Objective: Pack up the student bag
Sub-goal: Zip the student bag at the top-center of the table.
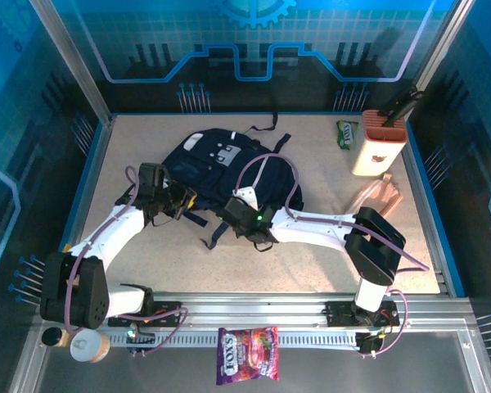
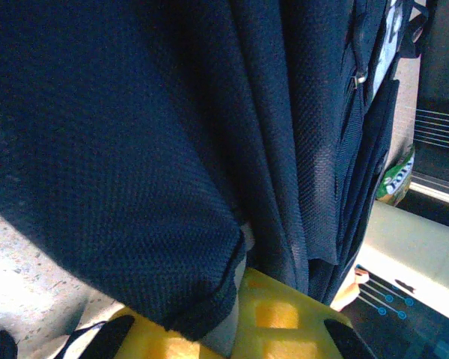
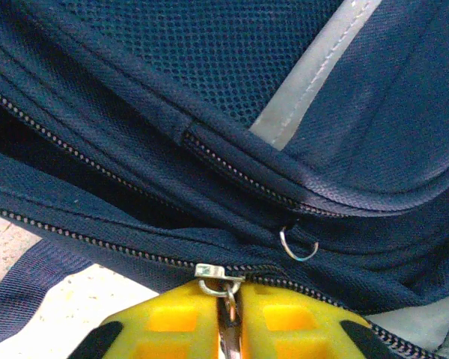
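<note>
The large dark navy fabric student bag with pale grey patches lies on the speckled beige surface. At the bag's near-left edge the left tool is clenched on a fabric fold. At its near edge the right tool grips the silver metal zip pull.

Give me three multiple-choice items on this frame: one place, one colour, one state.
1. Where is the FOX'S candy bag? A far left corner; B near edge, centre; C far right corner.
2. Fingers of the right gripper are: A yellow; B red; C white.
3. The right gripper is: A open over bare table; B shut on the zipper pull of the backpack; C holding a cup.
Key: 1 B, it lies at the top view's bottom centre; 2 A, the wrist view shows yellow; 3 B, the pull is pinched between the fingers.
</note>
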`<state>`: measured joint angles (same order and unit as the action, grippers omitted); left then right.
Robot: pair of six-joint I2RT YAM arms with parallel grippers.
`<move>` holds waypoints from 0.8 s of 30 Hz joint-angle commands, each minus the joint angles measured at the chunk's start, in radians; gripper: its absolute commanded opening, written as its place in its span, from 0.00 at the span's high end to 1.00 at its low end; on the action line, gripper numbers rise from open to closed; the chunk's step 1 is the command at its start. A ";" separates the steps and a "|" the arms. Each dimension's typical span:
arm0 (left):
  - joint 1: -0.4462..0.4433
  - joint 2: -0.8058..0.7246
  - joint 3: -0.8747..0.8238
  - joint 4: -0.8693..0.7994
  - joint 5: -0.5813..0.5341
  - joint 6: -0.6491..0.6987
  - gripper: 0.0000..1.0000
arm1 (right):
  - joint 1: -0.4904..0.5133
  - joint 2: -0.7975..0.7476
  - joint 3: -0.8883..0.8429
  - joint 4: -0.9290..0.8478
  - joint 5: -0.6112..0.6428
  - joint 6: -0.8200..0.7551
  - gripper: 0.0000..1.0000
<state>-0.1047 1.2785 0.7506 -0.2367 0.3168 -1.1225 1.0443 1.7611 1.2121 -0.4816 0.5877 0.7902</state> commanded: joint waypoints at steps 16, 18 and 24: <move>0.062 0.087 0.070 0.040 -0.013 0.124 1.00 | -0.081 -0.209 -0.239 -0.107 0.121 -0.010 0.94; 0.061 0.125 0.091 0.055 0.002 0.150 1.00 | -0.090 -0.215 -0.239 -0.084 0.061 -0.046 0.95; 0.063 0.284 0.239 0.042 0.022 0.307 0.88 | -0.097 -0.188 -0.198 0.085 -0.286 -0.227 1.00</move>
<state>-0.0528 1.5158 0.9031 -0.2420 0.3401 -0.9314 0.9493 1.5700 0.9932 -0.4362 0.4786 0.6647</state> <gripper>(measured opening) 0.095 0.053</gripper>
